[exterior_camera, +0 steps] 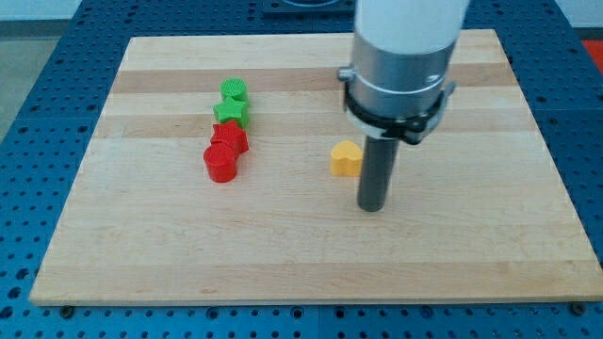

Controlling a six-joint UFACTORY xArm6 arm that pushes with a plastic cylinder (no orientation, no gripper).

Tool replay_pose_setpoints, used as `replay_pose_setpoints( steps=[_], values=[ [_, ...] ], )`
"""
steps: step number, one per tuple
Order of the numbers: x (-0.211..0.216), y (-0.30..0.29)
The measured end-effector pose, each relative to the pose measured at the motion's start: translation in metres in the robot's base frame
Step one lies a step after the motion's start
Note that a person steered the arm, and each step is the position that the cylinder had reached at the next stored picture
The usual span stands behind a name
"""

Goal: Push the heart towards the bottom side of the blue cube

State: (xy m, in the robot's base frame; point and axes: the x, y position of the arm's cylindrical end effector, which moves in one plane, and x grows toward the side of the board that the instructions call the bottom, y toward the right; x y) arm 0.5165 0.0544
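My tip (373, 207) is the nearest thing to the view's bottom, resting on the wooden tabletop (283, 254) a little right of centre. It is the lower end of a straight dark rod that hangs from a grey collar and a white arm body coming down from the view's top. There is no hand on this arm, so nothing is clenched or released; only the rod meets the wood.

Just up and to the view's left of my tip sits the yellow heart (346, 159). Its right edge lies close against the rod's side, though I cannot tell whether they touch or a thin gap remains.

Well apart, toward the view's left, four blocks stand in a short slanting column. Nearest is the red cylinder (220, 163), with the red star (230, 139) touching it just above and slightly right. Beyond that comes the green star (231, 113), and farthest is a second green block (234, 92), which looks like a cylinder or a cube, the shape not being clear from here.

No blue cube shows anywhere on the wood; the arm's body covers part of the far right area.
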Motion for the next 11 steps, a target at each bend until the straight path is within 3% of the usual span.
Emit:
replay_pose_setpoints(
  steps=[4, 11],
  values=[
    [-0.046, -0.048],
    [-0.061, 0.024]
  ],
)
